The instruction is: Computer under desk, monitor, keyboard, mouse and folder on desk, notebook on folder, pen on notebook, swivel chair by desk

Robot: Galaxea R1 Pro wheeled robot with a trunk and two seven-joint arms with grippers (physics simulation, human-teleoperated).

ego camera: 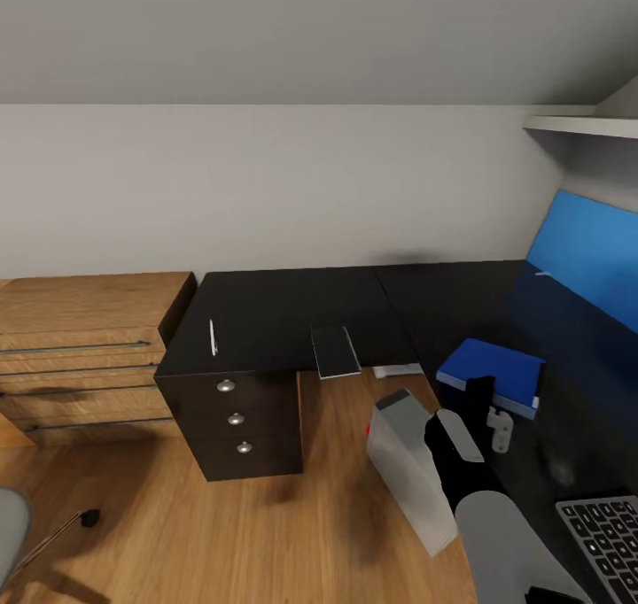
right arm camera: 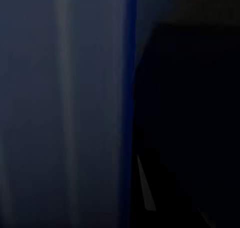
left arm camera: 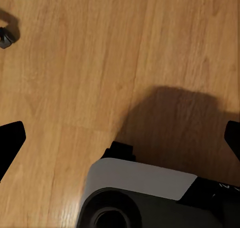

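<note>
Now the blue folder [ego camera: 493,370] lies flat on the black counter [ego camera: 292,312], at its right part, near the keyboard [ego camera: 604,529]. The right gripper [ego camera: 486,402] hangs just beside the folder's near edge; I cannot tell if its jaws are spread or pressed together. The left jaws are spread wide over the wood floor [left arm camera: 75,77].

The notebook [ego camera: 335,351] sticks out over the counter's near edge. It looks thin, light and stiff, so pinching that hanging edge seems easiest. The pen [ego camera: 213,336] lies far left, tiny and likely to roll. The three drawers [ego camera: 236,419] are closed, so what is inside is hidden.
</note>
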